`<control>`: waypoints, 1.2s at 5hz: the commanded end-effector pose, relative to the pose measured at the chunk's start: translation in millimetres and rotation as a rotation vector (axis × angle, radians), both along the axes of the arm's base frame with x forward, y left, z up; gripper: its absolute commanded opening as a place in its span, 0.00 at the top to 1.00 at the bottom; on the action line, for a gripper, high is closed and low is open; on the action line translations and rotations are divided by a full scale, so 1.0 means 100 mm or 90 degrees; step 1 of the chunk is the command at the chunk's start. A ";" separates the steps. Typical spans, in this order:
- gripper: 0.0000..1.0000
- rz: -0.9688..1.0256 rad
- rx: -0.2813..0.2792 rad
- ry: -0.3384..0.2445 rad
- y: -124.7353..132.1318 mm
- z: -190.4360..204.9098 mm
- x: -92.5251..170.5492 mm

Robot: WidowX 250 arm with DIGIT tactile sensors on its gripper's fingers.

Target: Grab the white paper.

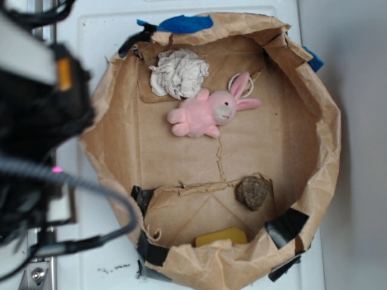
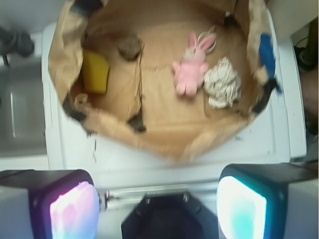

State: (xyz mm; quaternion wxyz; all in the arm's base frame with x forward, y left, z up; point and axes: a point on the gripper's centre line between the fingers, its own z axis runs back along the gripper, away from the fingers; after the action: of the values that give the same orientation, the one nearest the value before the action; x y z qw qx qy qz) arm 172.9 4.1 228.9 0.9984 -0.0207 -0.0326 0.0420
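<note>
White paper touches bunny; jaws' wide gap only in wrist view.

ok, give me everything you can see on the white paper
The white paper is a crumpled off-white ball with grey creases, roughly the size of the pink plush bunny's body. It lies on the floor of the brown paper bin, near the wall by the blue tape. The bunny lies right beside it, apparently touching. In the wrist view it sits far from the gripper, whose jaws are open and empty.
</note>
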 end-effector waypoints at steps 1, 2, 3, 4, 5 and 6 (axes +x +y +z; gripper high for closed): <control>0.00 0.119 -0.021 -0.048 0.14 -0.05 0.36; 0.00 0.196 -0.033 -0.065 0.05 -0.14 0.44; 0.00 0.297 -0.025 -0.068 0.18 -0.25 0.55; 0.00 0.347 -0.028 -0.055 0.30 -0.41 0.61; 0.00 0.362 -0.029 -0.048 0.39 -0.57 0.70; 0.00 0.365 -0.037 -0.060 0.49 -0.73 0.78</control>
State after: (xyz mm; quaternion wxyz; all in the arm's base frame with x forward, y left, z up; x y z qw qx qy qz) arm 251.2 43.4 146.4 0.9470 -0.0397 -0.0631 0.3124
